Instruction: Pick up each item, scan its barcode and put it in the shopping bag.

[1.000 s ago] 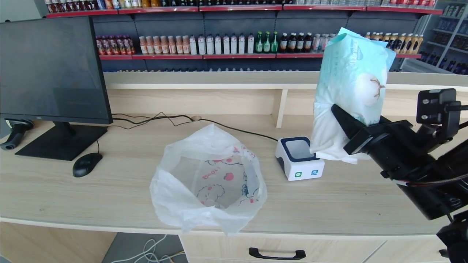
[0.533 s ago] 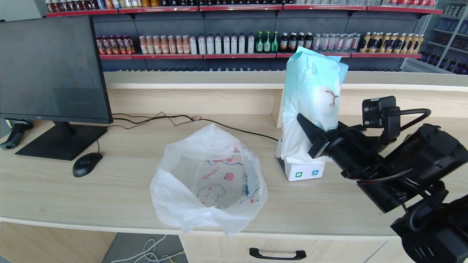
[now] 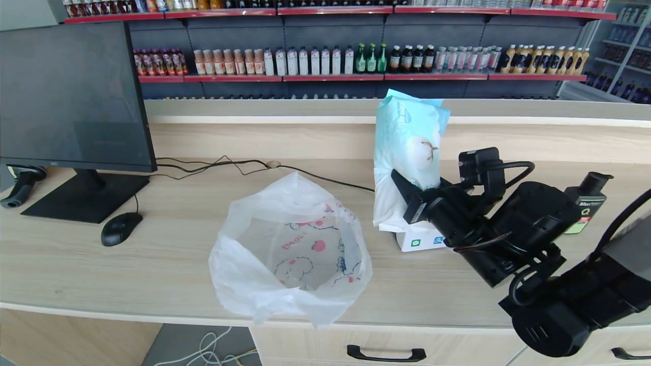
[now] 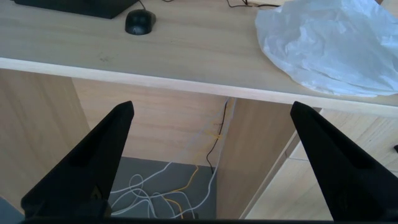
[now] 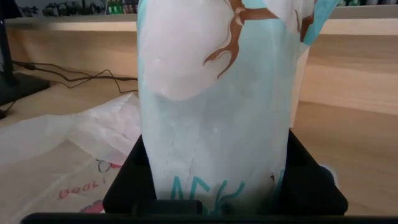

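Pale teal-and-white soft plastic pack [image 3: 409, 152] is upright in the air, its lower part pinched by the right gripper [image 3: 407, 190]. The right wrist view gives the clamp: black fingers [image 5: 134, 180] pressed on both sides of the pack. From the head view its bottom edge overlaps the top of the white cube barcode scanner with a blue rim [image 3: 419, 243]; touching or not, cannot tell. Translucent white plastic shopping bag with red print [image 3: 290, 254] sits just beside the scanner toward the robot's left, mouth open upward, its print showing through the inner wall. The bag's skirt reaches the light wooden counter's front edge [image 3: 152, 310], as the left wrist view confirms. Bare counter lies between the bag and the black computer mouse [image 3: 121, 229], and in front of the scanner. A dark bottle with a black cap and green label [image 3: 585, 206] stands to the right, behind the right arm. The left gripper [image 4: 211, 109] is held level in front of the counter edge, fingers spread wide, over loose cables on the floor [image 4: 168, 193]. A black monitor [image 3: 71, 96] stands at far left.
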Controlling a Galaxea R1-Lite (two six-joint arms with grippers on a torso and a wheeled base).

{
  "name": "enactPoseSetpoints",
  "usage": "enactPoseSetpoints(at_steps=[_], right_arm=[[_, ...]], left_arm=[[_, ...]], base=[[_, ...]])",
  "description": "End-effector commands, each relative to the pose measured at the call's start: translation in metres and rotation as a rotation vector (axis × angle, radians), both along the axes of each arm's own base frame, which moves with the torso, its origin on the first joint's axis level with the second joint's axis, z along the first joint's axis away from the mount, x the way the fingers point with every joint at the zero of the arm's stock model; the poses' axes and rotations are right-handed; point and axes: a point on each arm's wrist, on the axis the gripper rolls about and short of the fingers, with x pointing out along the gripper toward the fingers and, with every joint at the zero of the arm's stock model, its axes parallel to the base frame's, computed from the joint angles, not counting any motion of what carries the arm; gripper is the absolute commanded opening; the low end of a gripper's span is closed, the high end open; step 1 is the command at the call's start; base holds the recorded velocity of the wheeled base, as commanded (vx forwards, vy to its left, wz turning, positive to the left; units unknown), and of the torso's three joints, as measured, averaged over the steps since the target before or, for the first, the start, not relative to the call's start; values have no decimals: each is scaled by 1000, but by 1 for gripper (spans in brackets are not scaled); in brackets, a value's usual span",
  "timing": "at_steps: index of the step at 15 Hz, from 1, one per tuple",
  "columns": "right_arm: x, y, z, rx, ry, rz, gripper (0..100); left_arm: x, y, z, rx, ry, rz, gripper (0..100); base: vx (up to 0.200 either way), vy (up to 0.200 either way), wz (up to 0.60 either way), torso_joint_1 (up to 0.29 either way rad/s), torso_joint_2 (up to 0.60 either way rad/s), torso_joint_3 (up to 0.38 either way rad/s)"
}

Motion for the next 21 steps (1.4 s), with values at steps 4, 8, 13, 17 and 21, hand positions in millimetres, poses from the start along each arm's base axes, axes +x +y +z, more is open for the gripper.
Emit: enactPoseSetpoints(at_steps=[4, 8, 13, 17, 21], right_arm=[[12, -16, -1, 10, 0, -57, 0], [13, -20, -2, 20, 9, -90, 0], [15, -25, -2, 30, 15, -113, 0], [14, -25, 0, 32, 10, -112, 0], [8, -19, 8, 43, -14, -86, 0]], left_arm=[[0, 0, 0, -1, -1, 2, 100], [0, 0, 0, -1, -1, 0, 100], [0, 0, 0, -1, -1, 0, 100], [0, 0, 0, -1, -1, 2, 100], [0, 0, 0, -1, -1, 0, 100]], base=[[0, 0, 0, 0, 0, 0], [0, 0, 0, 0, 0, 0], [0, 0, 0, 0, 0, 0], [0, 0, 0, 0, 0, 0], [0, 0, 0, 0, 0, 0]])
